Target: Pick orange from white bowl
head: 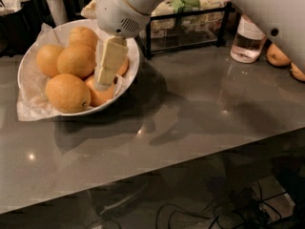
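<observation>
The white bowl (127,82), lined with crumpled white paper, stands at the left of the grey table and holds several oranges. The largest orange (67,93) lies at the front, with others (76,60) behind it. My gripper (106,78) hangs from the white arm (125,6) and points down into the right side of the bowl. Its cream tip hovers above a partly hidden orange (101,96) by the right rim. Another orange (124,67) shows just behind the gripper.
A black wire rack (190,18) with packets stands at the back. A clear bottle (247,41) is at the right, with brown fruit (278,56) by the right edge. Dark containers (19,13) stand at the back left. The table's front edge (157,168) runs across below.
</observation>
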Robot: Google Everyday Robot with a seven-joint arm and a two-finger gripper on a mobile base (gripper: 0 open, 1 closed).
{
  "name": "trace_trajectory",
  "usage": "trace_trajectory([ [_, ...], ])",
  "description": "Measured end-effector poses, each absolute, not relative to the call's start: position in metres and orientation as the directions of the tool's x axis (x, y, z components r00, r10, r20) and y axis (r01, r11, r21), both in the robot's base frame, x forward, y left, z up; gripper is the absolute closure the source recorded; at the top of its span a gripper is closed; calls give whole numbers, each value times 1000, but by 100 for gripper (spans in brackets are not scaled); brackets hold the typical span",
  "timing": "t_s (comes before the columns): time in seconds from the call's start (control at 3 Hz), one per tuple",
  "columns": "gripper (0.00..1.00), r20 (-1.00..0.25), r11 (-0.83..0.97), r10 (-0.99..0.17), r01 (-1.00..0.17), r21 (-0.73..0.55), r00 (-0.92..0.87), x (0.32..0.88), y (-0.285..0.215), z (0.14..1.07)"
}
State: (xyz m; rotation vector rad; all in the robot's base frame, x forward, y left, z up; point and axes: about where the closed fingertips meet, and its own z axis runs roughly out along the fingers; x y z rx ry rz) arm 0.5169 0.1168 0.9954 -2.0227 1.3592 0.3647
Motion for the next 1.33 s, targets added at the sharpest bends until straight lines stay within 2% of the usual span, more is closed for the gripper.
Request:
trace_trajectory([
  [0.33,0,-549,-225,-691,-862,-454,470,552,126,1008],
  [0.67,0,-550,-223,-688,-859,-461,474,554,127,1010],
  [1.0,18,-550,-223,-688,-859,-461,474,554,127,1010],
  [1.33,41,-550,-223,-688,-859,-461,474,554,127,1010],
])
